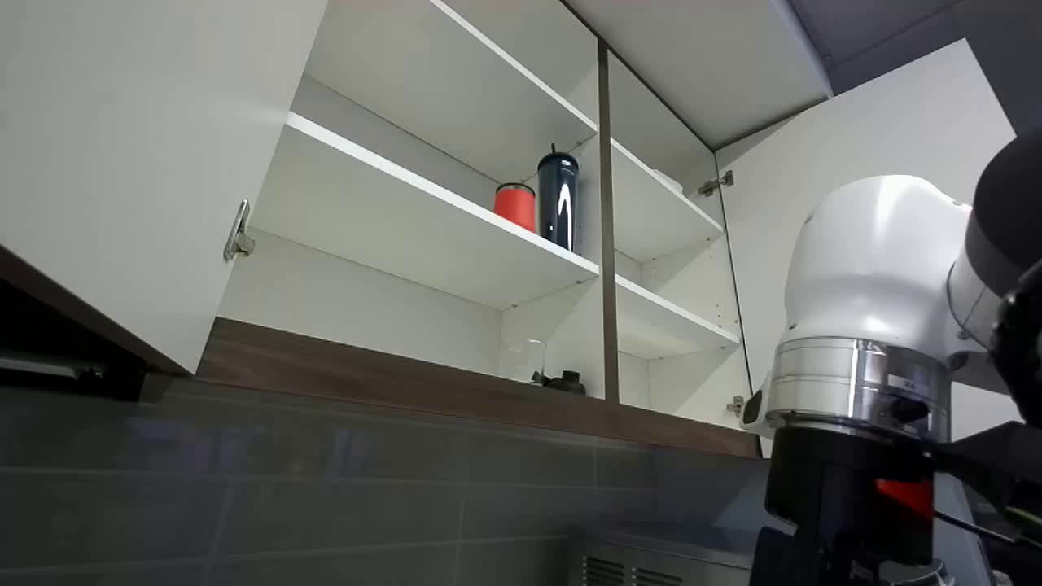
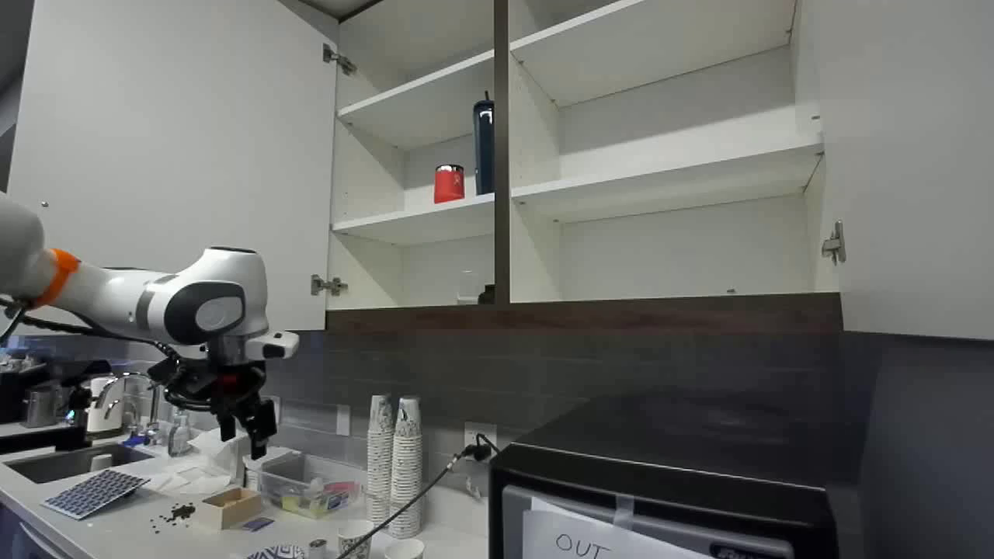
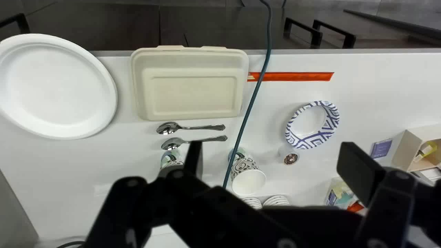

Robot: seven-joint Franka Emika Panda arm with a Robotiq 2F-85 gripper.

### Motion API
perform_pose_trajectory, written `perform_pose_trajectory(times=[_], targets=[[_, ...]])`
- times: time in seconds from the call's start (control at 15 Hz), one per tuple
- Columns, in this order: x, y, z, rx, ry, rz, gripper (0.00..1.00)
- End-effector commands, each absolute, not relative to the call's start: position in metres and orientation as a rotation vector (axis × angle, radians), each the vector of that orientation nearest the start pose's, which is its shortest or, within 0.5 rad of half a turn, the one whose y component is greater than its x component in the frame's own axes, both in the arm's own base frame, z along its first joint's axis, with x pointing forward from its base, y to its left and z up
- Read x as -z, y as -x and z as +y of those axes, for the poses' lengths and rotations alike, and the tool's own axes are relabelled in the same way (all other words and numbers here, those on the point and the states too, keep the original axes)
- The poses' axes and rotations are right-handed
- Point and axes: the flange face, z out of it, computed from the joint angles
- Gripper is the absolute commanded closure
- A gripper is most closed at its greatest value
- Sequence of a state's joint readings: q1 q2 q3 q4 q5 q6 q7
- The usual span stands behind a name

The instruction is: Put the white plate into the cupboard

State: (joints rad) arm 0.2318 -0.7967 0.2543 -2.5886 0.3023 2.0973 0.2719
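The white plate (image 3: 57, 88) lies flat on the counter at the far left of the wrist view, near the counter's edge. It does not show in the exterior views. The cupboard (image 1: 358, 207) hangs on the wall with its doors open and shows in both exterior views (image 2: 683, 252). My gripper (image 3: 274, 156) is open and empty, with its fingers wide apart. In an exterior view it hangs (image 2: 242, 435) pointing down over the counter, below the cupboard. The plate is off to one side of it, not between the fingers.
A red cup (image 1: 514, 206) and dark bottle (image 1: 558, 202) stand on a cupboard shelf. A beige container (image 3: 191, 84), spoons, paper cups (image 3: 248, 181) and a patterned bowl (image 3: 311, 124) are on the counter. A cable (image 3: 255, 93) crosses it. An appliance (image 2: 660, 458) stands under the cupboard.
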Motion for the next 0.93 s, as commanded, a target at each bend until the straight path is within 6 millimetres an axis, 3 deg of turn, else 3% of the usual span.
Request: perform_pose_trajectory(times=[0.0,0.2,0.73,0.8,0.87], targets=[[-0.525,-0.296,0.183,0.358,2.925,-0.077,0.0],[-0.525,-0.296,0.183,0.358,2.925,-0.077,0.0],[-0.426,-0.326,0.091,0.404,2.876,0.531,0.0],[-0.432,-0.349,0.086,0.392,2.856,0.584,0.0],[-0.421,-0.352,0.072,0.4,2.84,0.65,0.0]])
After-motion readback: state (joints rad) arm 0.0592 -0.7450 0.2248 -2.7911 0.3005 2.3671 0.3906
